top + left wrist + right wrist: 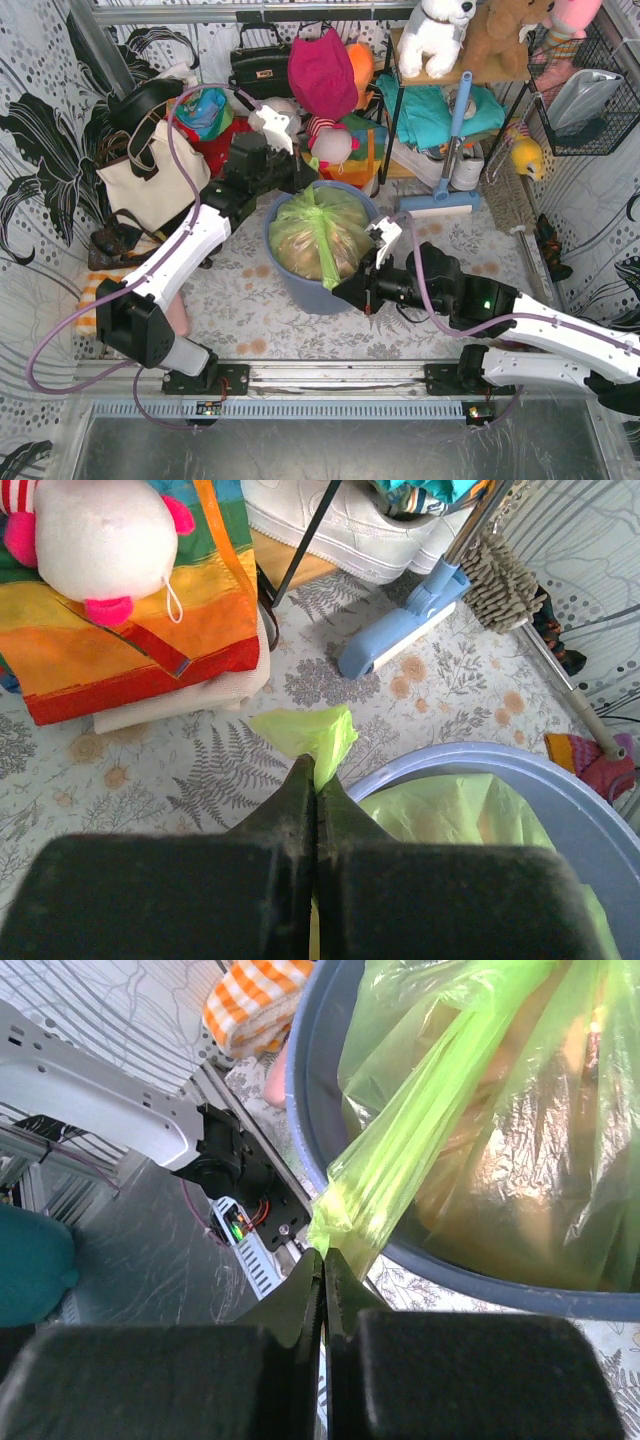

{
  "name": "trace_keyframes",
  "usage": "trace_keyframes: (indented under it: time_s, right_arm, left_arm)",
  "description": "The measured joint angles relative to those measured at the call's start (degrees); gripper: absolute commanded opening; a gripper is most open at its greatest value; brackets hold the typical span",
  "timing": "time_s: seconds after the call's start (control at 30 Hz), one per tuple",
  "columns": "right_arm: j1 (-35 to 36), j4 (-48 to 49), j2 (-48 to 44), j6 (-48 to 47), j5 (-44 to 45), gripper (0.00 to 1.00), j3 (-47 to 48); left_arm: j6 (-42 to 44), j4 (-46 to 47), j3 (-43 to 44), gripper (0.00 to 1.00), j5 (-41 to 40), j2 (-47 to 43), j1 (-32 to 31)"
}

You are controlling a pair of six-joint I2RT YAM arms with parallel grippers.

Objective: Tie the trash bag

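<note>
Left wrist cam first: the left gripper (316, 772) has its jaws squeezed together on a corner of the trash bag (450, 805). A little green flap of the plastic pokes out just past the tips. That pinch sits at the far-left side of the blue bin (575, 805), right over its rim.

Right wrist cam is the same deal. The right gripper (323, 1258) has its jaws clamped on a bunched-up strip of the bag, and the strip runs taut from the tips up into the bin. This grab is just outside the bin's near-right rim.

From the top cam, the bag sits inside the bin in the middle of the table (250, 310), between the two grippers, with tan crumpled paper showing through the plastic.

Further out, a blue floor mop (400, 640) lies on the table just beyond the left gripper, with a white sneaker (340, 525) behind it. A rainbow cloth (130, 630) with a plush toy (90, 535) on it is just behind the bin. An orange checked cloth (250, 1005) shows beyond the bin in the right wrist cam.
</note>
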Motion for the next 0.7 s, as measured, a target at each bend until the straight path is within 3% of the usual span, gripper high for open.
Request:
trace_keyframes:
  time_s: [0.07, 0.17, 0.2, 0.27, 0.4, 0.7]
  right_arm:
    - [0.00, -0.02, -0.74, 0.24, 0.09, 0.00, 0.09]
    - [0.00, -1.03, -1.07, 0.31, 0.52, 0.44, 1.68]
    - [0.00, -1.62, -0.94, 0.39, 0.70, 0.54, 2.60]
    - [0.02, -2.91, -0.37, 0.26, 1.38, 0.63, 5.07]
    - [0.02, -7.08, 2.84, 0.68, 4.00, 0.66, 12.37]
    - [0.07, -17.81, 13.03, 2.67, 9.94, 0.58, 23.85]
  left_arm:
    - [0.28, -0.20, -0.26, 0.01, -0.52, 0.00, 0.02]
    - [0.59, 0.15, -0.24, 0.01, -1.14, -1.11, 0.02]
    - [0.61, 0.17, -0.22, 0.01, -1.25, -1.51, 0.02]
    - [0.61, 0.26, -0.09, 0.01, -1.36, -2.36, 0.02]
    - [0.57, 0.63, 0.46, 0.01, -1.25, -3.78, 0.02]
    - [0.20, 1.31, 0.96, 0.01, -0.07, -4.70, 0.02]
